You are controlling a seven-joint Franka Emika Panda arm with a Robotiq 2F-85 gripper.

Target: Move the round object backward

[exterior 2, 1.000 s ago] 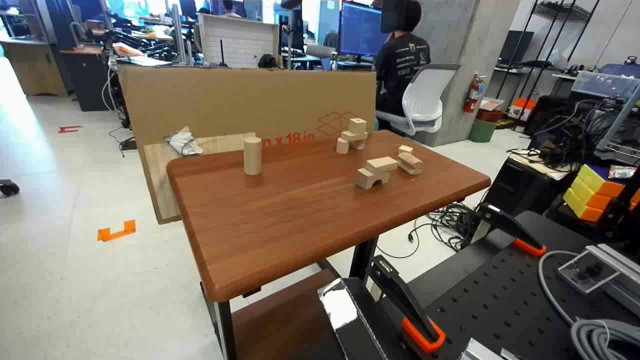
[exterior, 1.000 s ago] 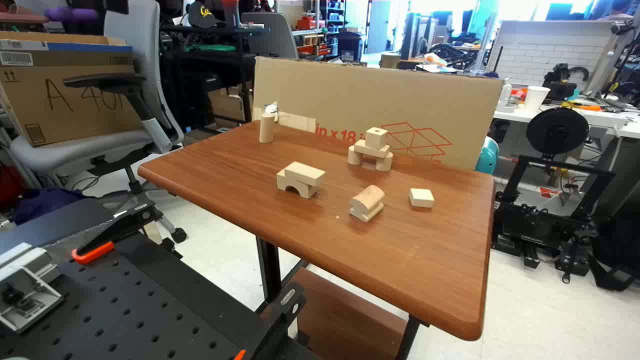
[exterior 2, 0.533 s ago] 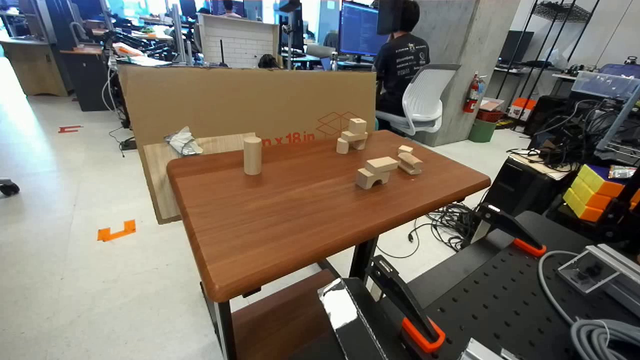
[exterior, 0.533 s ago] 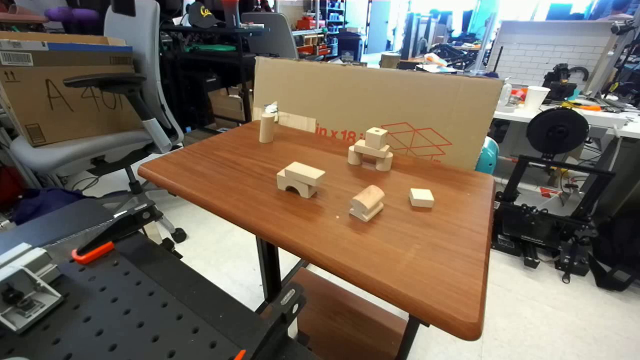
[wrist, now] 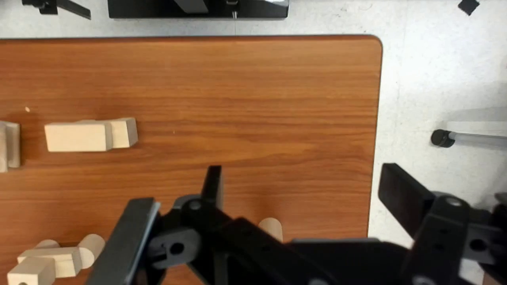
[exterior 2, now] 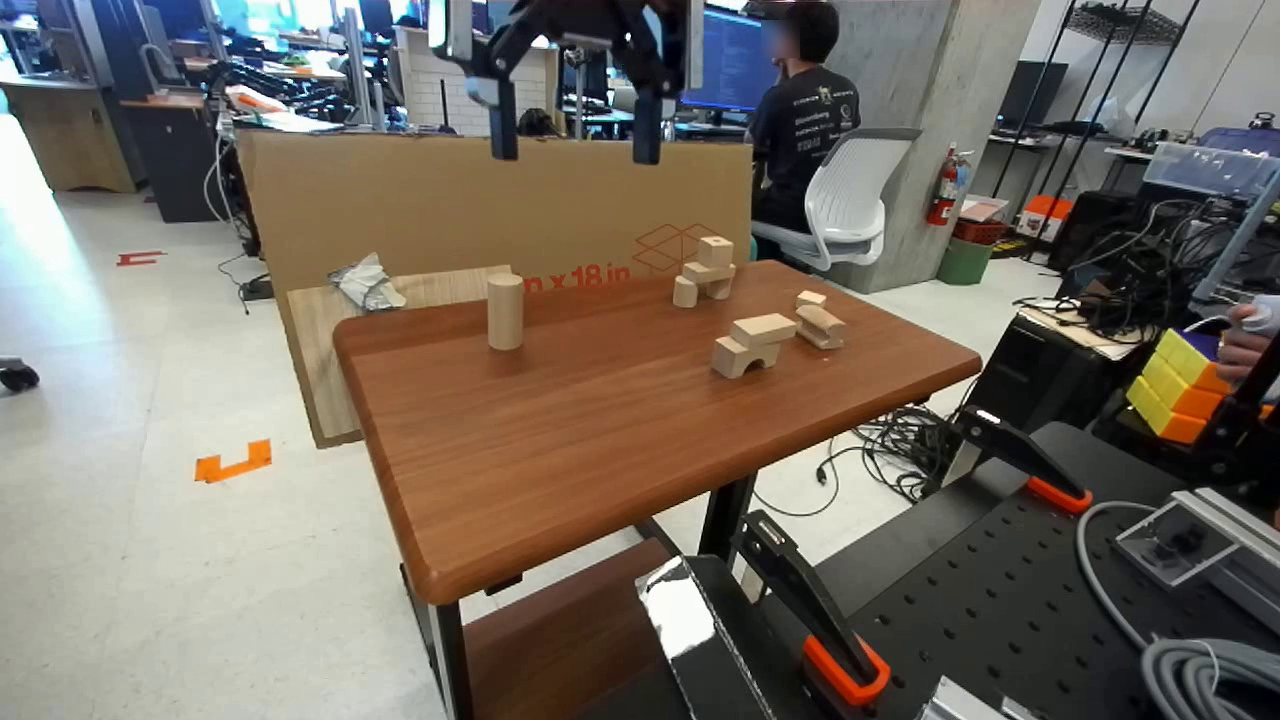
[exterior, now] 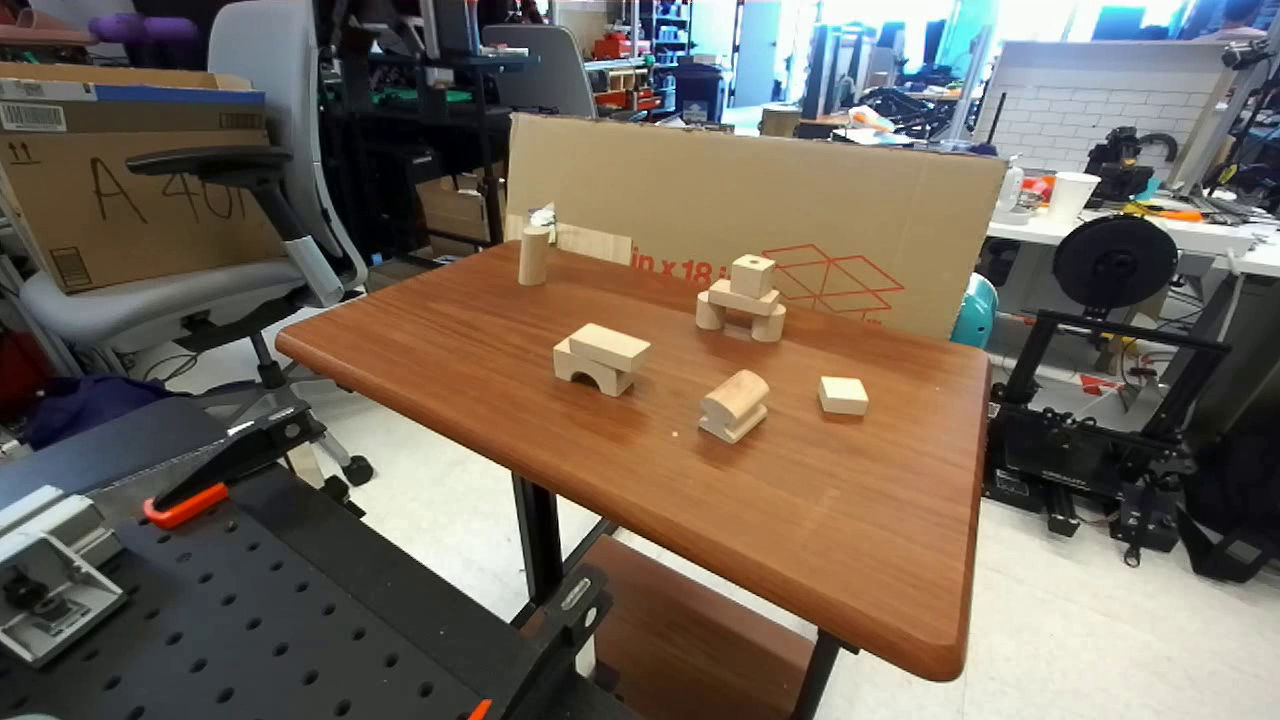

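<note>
The round object [exterior: 534,258], a pale wooden cylinder, stands upright near the table's far edge. It also shows in an exterior view [exterior 2: 505,313] and in the wrist view [wrist: 273,227], where a gripper finger hides part of it. My gripper [exterior 2: 575,150] is open and empty, pointing down, high above the table and above the cylinder's level. In the wrist view its fingertips [wrist: 301,172] are wide apart, with the cylinder lying below the line between them, nearer the left finger. The arm's part in an exterior view is dark against a dark background.
On the table [exterior: 480,370] stand an arch block with a bar on top [exterior: 601,360], a bridge stack with a cube [exterior: 740,298], a half-round stack [exterior: 735,405] and a flat square block [exterior: 843,396]. A cardboard sheet [exterior 2: 480,200] stands behind the far edge.
My gripper has come down from the top edge into view and moved left in an exterior view, its fingers open throughout. The cylinder and the other blocks have not moved.
</note>
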